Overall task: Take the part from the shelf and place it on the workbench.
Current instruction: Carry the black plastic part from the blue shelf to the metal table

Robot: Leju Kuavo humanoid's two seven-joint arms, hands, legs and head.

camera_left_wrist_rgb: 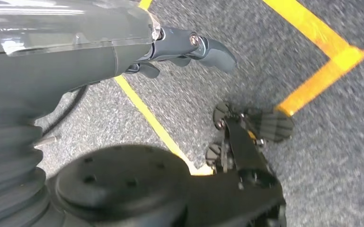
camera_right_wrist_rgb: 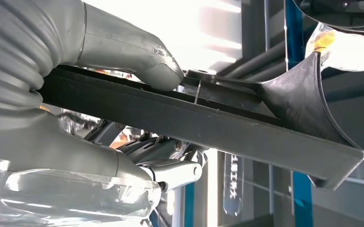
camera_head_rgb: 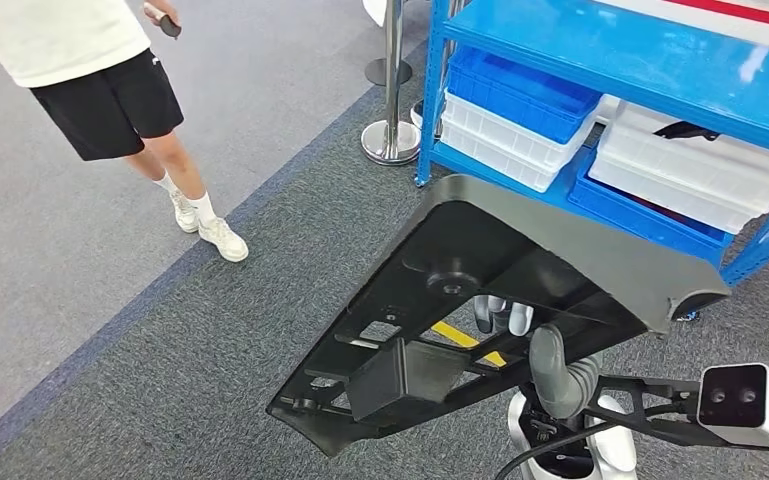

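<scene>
The part point(camera_head_rgb: 480, 290) is a large black plastic panel with ribs and a boxy block on its underside. It hangs tilted in front of me, above the grey carpet and in front of the blue shelf point(camera_head_rgb: 660, 70). My right hand point(camera_head_rgb: 560, 375) grips its near right edge from below. In the right wrist view the thumb point(camera_right_wrist_rgb: 128, 56) presses on one face of the part point(camera_right_wrist_rgb: 246, 132) and the fingers point(camera_right_wrist_rgb: 170, 168) clamp the other. My left hand point(camera_left_wrist_rgb: 189, 47) hangs over the floor with its fingers loosely apart and nothing in them.
The shelf holds a blue bin point(camera_head_rgb: 520, 90) and white bins point(camera_head_rgb: 700, 165). A chrome stanchion point(camera_head_rgb: 392, 135) stands by the shelf's corner. A person point(camera_head_rgb: 110, 90) in black shorts stands at the far left. Yellow tape point(camera_left_wrist_rgb: 322, 71) marks the carpet.
</scene>
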